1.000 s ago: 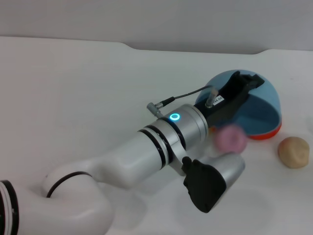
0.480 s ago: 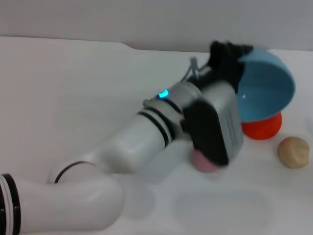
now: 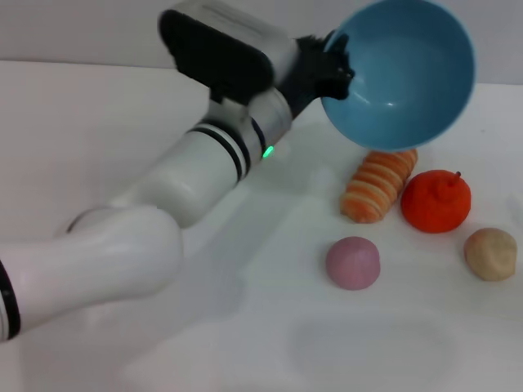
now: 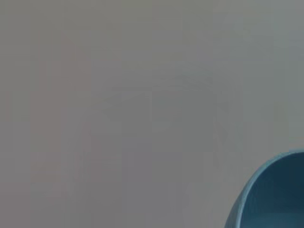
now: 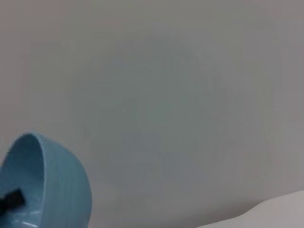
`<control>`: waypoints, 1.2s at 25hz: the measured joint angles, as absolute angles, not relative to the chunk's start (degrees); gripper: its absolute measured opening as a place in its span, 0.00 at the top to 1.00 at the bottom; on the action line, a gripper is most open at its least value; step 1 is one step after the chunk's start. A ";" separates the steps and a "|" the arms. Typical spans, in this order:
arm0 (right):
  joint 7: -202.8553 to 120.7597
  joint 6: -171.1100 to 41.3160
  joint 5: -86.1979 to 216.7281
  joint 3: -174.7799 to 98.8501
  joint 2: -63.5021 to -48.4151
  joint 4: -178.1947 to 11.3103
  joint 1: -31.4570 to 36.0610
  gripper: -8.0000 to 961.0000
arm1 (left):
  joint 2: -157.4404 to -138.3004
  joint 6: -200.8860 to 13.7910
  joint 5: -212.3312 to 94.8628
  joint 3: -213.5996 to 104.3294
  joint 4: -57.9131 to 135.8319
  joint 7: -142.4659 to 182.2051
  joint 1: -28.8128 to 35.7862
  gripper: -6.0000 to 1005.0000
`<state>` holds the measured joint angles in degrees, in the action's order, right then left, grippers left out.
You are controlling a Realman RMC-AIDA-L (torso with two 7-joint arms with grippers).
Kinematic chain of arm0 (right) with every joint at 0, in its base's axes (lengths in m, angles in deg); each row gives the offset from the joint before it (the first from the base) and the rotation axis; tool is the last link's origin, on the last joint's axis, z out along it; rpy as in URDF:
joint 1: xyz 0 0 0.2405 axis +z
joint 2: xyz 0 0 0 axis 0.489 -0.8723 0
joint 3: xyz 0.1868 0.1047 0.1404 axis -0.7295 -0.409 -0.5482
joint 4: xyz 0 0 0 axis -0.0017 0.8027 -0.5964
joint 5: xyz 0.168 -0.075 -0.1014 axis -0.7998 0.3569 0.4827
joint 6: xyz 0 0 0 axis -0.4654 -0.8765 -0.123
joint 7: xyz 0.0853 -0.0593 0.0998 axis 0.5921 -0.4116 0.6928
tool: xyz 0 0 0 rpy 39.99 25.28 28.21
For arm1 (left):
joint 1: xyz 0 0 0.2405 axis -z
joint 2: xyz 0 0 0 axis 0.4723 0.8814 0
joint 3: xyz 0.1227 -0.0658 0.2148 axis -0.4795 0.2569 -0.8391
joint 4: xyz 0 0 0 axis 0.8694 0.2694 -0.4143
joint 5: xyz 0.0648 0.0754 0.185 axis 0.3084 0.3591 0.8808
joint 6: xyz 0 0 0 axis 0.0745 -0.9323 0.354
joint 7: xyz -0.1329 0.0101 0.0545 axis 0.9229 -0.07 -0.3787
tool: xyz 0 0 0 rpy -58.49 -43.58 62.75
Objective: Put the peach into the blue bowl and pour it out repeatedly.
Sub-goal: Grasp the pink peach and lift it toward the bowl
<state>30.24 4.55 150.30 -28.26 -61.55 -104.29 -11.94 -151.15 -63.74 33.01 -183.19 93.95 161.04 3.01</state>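
Head view: blue bowl (image 3: 400, 73), tipped and empty, is held aloft, pinched at its rim by the left gripper (image 3: 333, 67). Peach (image 3: 353, 262) lies on the table (image 3: 98, 131), well below.

The blue bowl (image 3: 400, 73) is lifted clear of the bench and tipped on its side, its plain, empty inside facing the head camera. The peach (image 3: 353, 262), small, round and pale pink, lies on the bench well below the bowl
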 joint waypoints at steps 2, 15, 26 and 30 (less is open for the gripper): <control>30.27 4.63 150.36 -28.26 -61.55 -104.35 -12.07 0.17 | -151.09 -67.15 33.11 -180.92 92.53 167.25 3.57 0.99; 31.33 4.74 150.52 -24.71 -61.11 -104.71 -11.57 0.18 | -150.73 -110.05 39.96 -153.64 89.15 168.90 6.57 0.99; 52.92 8.97 165.65 -17.47 -61.12 -116.61 -9.57 0.18 | -150.92 -121.65 61.90 -144.02 90.18 181.35 8.62 0.99; 62.26 11.82 171.68 -11.33 -61.31 -119.38 -6.67 0.18 | -151.12 -121.64 65.40 -143.87 90.19 183.88 9.46 0.99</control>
